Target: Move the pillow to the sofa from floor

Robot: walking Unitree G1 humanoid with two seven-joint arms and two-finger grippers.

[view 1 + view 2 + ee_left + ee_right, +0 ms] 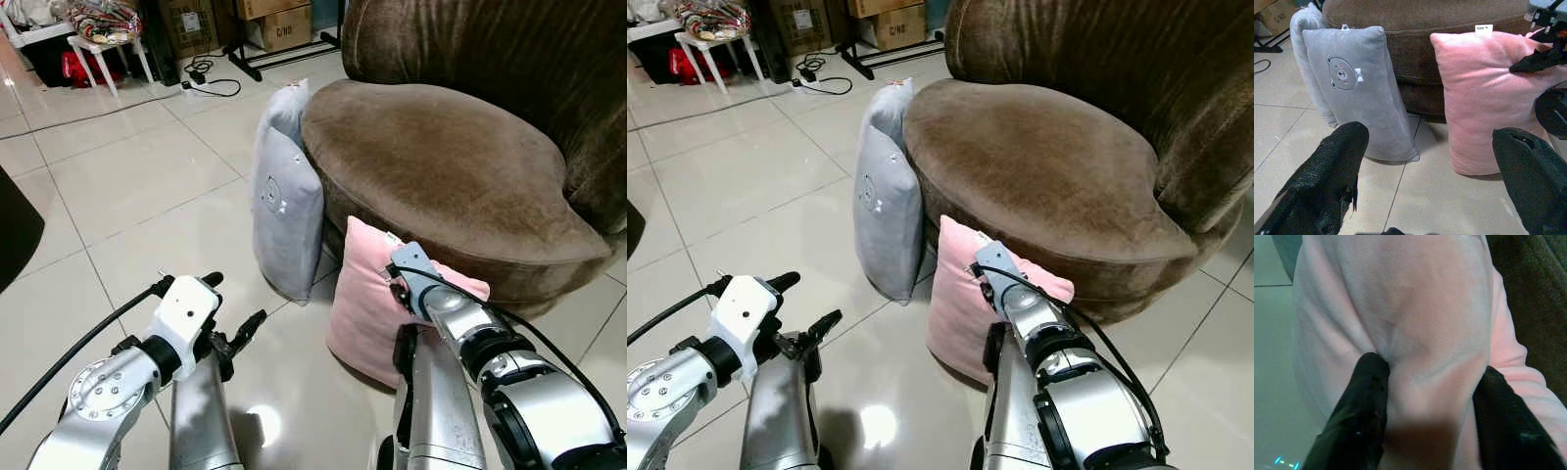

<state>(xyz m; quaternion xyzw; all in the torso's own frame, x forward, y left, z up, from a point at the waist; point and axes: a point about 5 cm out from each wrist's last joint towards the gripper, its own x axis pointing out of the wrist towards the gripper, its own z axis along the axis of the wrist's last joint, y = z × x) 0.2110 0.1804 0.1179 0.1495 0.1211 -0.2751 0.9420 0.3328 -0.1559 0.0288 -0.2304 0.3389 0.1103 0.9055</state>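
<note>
A pink pillow (362, 304) stands on the tiled floor, leaning against the front of the brown sofa (431, 166). My right gripper (1425, 396) is shut on its top edge; a fold of pink fabric bulges between the two black fingers (1359, 401). From the head, the right wrist (419, 279) sits over the pillow's top corner and hides the fingertips. My left gripper (1430, 166) is open, low over the floor in front of both pillows, holding nothing. A grey pillow (284, 206) with a bear face also leans on the sofa, to the pink one's left.
Bare tiles stretch to the left. At the far back are a white stool (103, 44) piled with cloth, cardboard boxes (279, 24) and a black power cable (211, 83). A dark mat (15, 230) lies at the left edge.
</note>
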